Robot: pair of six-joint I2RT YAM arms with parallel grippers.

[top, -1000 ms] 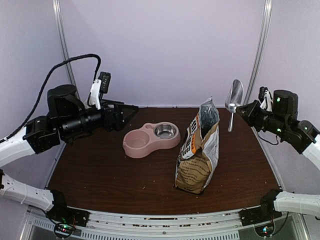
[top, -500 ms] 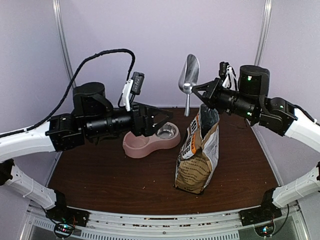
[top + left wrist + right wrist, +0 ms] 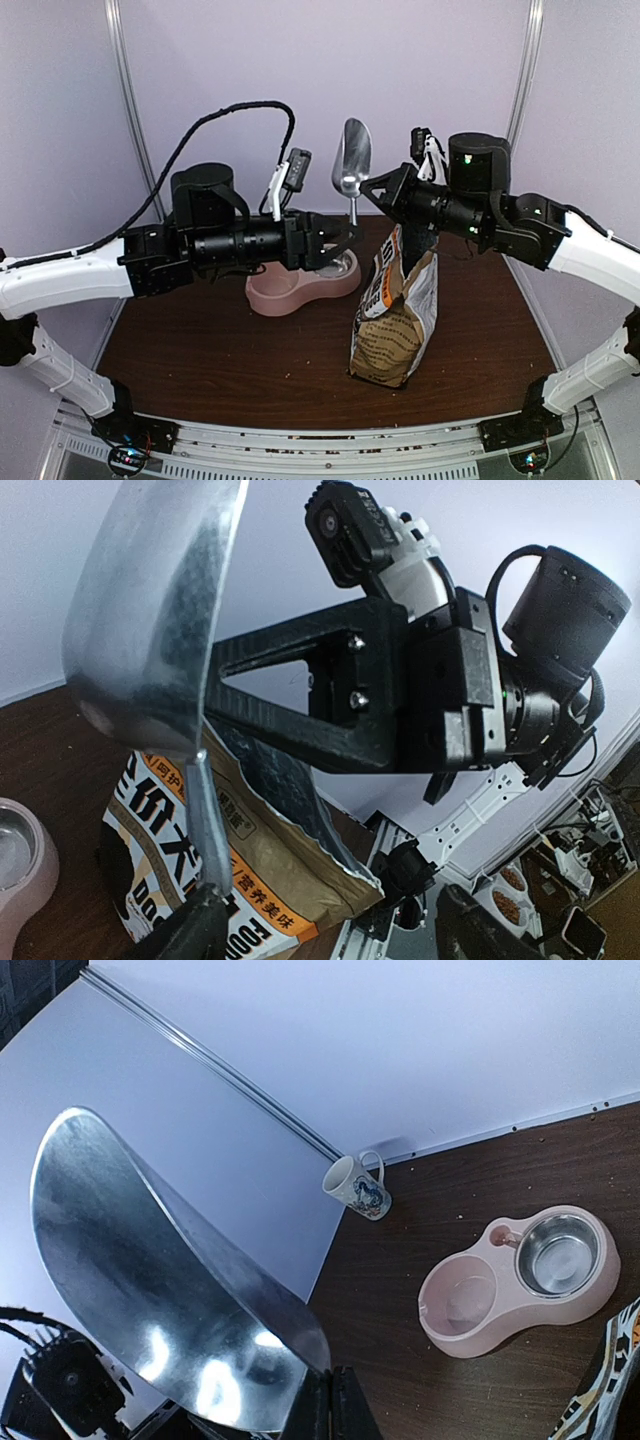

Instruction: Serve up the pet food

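Lilac walls behind, dark wood-grain desk (image 3: 200, 350) below. Pink plastic double bowl (image 3: 285, 285) sits left of centre toward the back, smooth & rounded, w/ a shiny steel insert (image 3: 555, 1252) in one well. Both wells look bare, so nothing served yet. Left tool (image 3: 343, 232) hangs over the bowl's steel end, jaws wide apart. Its wrist view has the scoop's thin flat handle right by one finger (image 3: 190, 932), not pinched, can't tell if touching. It's prob. there to take or steady the scoop, can't say which. Scoop (image 3: 351, 155) is bright sheet metal w/ a deep curved trough, held upright, trough end above both tools, empty as far as seen. Right tool (image 3: 367, 188) is pinched together on the trough's rim just above the handle, hence the scoop stands clear of the desk. Bag (image 3: 395, 320) stands upright right of centre: tan crinkly paper w/ foil lining, top open & gaping just below the scoop, handy for dipping. Only kibble in view is in a pale double bowl off the desk. I judge there's more inside the bag, contents hidden from all 3 cams.
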